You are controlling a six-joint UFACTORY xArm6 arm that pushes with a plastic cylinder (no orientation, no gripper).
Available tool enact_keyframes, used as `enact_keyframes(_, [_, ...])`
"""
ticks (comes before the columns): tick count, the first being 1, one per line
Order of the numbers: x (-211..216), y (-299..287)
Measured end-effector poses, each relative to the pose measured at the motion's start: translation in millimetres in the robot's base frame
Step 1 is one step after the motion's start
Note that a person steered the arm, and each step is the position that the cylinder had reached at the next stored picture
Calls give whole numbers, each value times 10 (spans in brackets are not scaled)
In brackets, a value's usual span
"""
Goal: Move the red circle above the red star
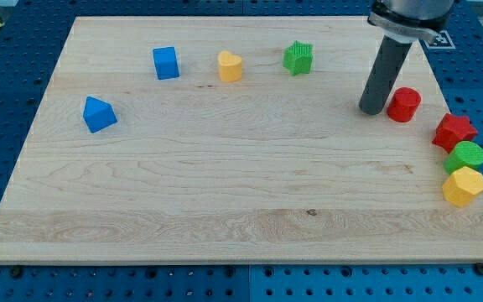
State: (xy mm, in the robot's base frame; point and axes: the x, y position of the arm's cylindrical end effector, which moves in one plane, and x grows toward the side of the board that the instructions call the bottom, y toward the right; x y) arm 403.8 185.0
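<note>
Wooden tabletop [225, 176] seen from above, resting on a blue perforated base [11, 50]. Dark rod coming down from the view's top right, with my tip [373, 110] planted on the wood just beside the red circle [404, 105], on its left in the view; hard to tell whether touching or a hair apart. No fingers on this rig, so nothing to report as apart or together. Red circle sitting near the right edge, up and to the left of the red star [454, 132], close but not touching it. Below the red star, a green circle [465, 157] pressed against it, and below that a yellow hexagon [464, 185] right at the board's right edge, touching the green circle. Toward the view's top, a row of three: blue cube [166, 63], yellow block [230, 66] of rounded, unclear shape, and green star [298, 58], each well apart from the next. Blue triangular block [99, 115] alone at the left, well away from everything else.
</note>
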Motion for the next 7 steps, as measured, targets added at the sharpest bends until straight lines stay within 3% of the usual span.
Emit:
enact_keyframes(2, [-2, 369])
enact_keyframes(5, [-110, 575])
enact_keyframes(7, [33, 638])
